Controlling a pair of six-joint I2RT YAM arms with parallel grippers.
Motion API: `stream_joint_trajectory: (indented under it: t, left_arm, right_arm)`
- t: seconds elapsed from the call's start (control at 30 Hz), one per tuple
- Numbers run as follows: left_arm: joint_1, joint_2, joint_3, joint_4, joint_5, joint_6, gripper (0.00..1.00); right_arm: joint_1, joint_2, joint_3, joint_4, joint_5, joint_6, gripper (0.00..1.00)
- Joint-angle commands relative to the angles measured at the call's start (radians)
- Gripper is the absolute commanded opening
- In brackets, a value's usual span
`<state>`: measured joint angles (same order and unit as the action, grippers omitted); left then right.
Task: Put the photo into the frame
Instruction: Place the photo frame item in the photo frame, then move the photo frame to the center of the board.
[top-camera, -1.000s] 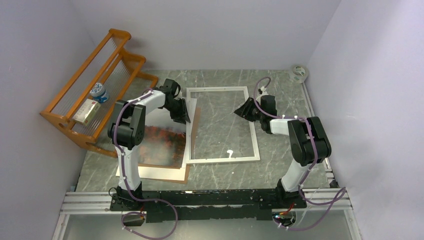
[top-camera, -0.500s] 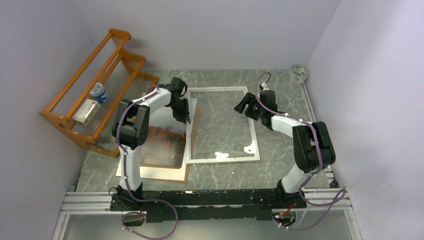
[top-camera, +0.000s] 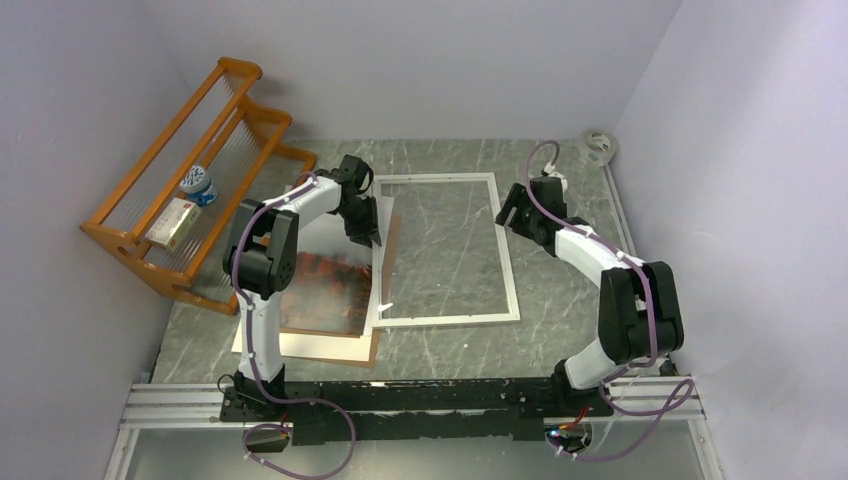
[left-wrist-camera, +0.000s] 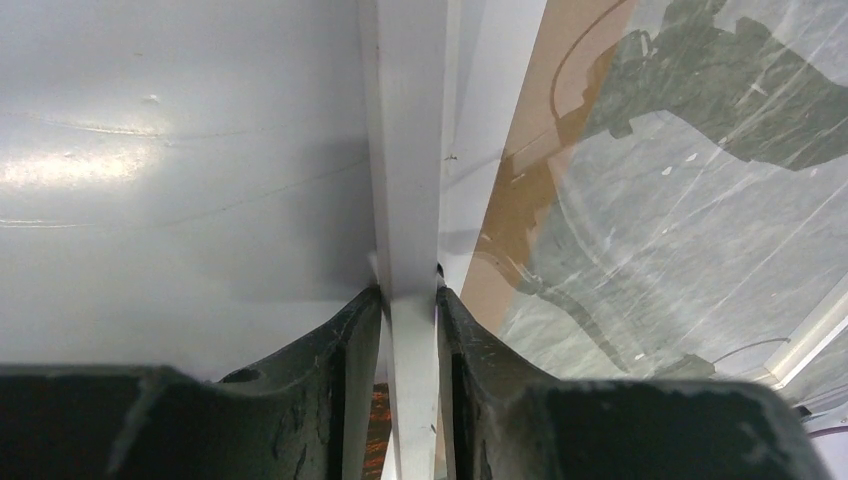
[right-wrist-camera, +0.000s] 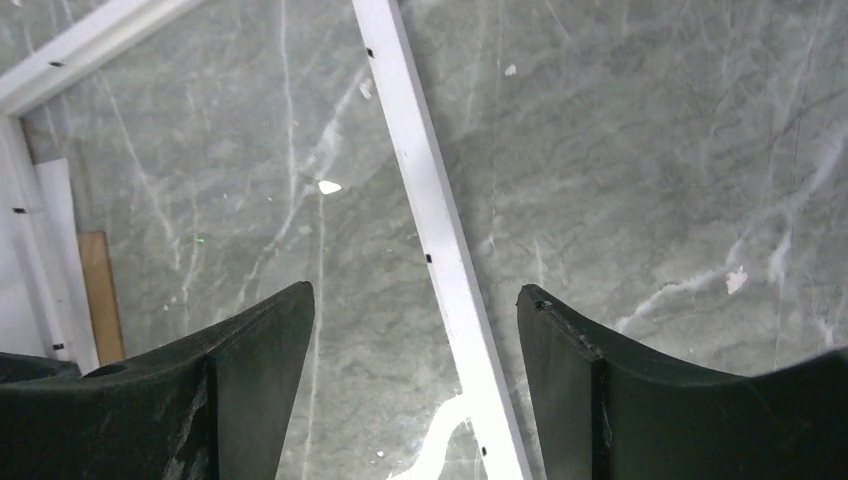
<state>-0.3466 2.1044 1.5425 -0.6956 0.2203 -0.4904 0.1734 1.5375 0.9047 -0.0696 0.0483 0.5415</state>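
Our right gripper (right-wrist-camera: 412, 300) has swung to the frame's (top-camera: 450, 319) right rail, jaws spread. Our left gripper (left-wrist-camera: 408, 300) pinches the left rail; uneven lifting may drag the photo (top-camera: 325, 285) beside it.

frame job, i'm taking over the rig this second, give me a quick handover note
Left tool: shut on the left rail of the frame.
Right tool: open, over the frame's right rail.
Photo: lying flat just left of the frame, not in it; the frame is empty.
Done: frame gripped on one side.
Left: get the photo into the frame.
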Motion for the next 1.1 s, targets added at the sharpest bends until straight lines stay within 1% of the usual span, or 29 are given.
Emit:
stream_joint_trajectory:
  t: [0.0, 0.27, 0.4, 0.63, 0.8, 1.07]
  left_arm:
    - [0.000, 0.089, -0.062, -0.001, -0.115, 0.049, 0.34]
    - [0.000, 0.024, -0.053, 0.018, -0.006, 0.043, 0.44]
    - [0.001, -0.012, -0.034, 0.012, 0.026, 0.021, 0.49]
    - [0.011, -0.026, -0.039, 0.030, 0.079, -0.001, 0.50]
    - [0.011, -0.046, -0.062, 0.079, 0.145, -0.004, 0.53]
    - [0.009, -0.067, -0.056, 0.151, 0.275, 0.006, 0.55]
  right_arm:
    - [-0.001, 0.031, 0.041, -0.058, 0.022, -0.009, 0.78]
    - [-0.008, 0.132, 0.082, -0.129, -0.043, 0.026, 0.78]
    - [-0.026, 0.153, 0.065, -0.113, -0.125, 0.056, 0.78]
    - [-0.049, 0.169, 0.034, -0.061, -0.244, 0.077, 0.77]
    - [-0.064, 0.176, 0.022, -0.030, -0.313, 0.080, 0.77]
    - [-0.091, 0.164, 0.009, 0.008, -0.357, 0.091, 0.76]
